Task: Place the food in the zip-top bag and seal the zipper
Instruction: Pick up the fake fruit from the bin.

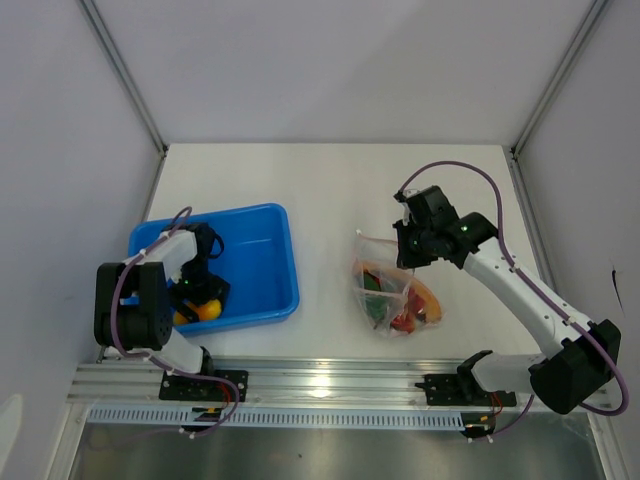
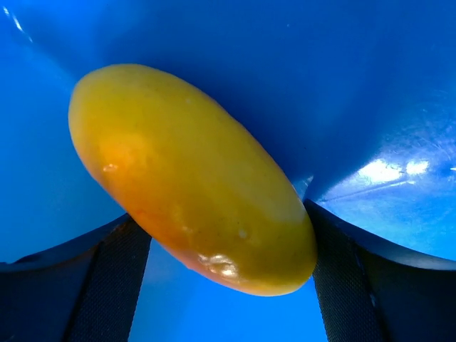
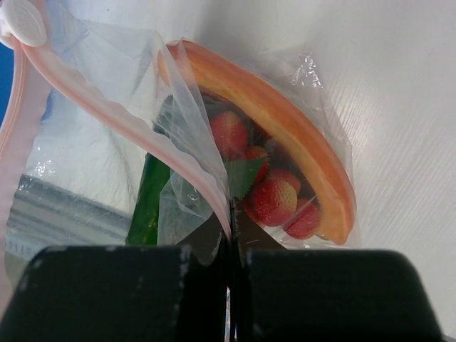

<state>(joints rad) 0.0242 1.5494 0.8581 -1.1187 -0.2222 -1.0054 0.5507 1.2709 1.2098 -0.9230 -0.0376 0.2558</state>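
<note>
Left fingers (image 2: 107, 285) closing around yellow-orange oval toy food (image 2: 192, 178) in blue plastic tray (image 1: 262, 216); lift straight, grip centred. Right fingers (image 3: 320, 292) pinch pinkish-red zipper strip (image 3: 92, 89) of clear crinkly zip-top bag (image 3: 107, 142); hold mouth wide

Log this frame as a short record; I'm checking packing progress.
left gripper: in blue tray, jaws closing around yellow-orange piece
right gripper: jaws pinching zipper of zip-top bag
in bag: red cluster, orange wedge, green piece
bag mouth: open
</note>
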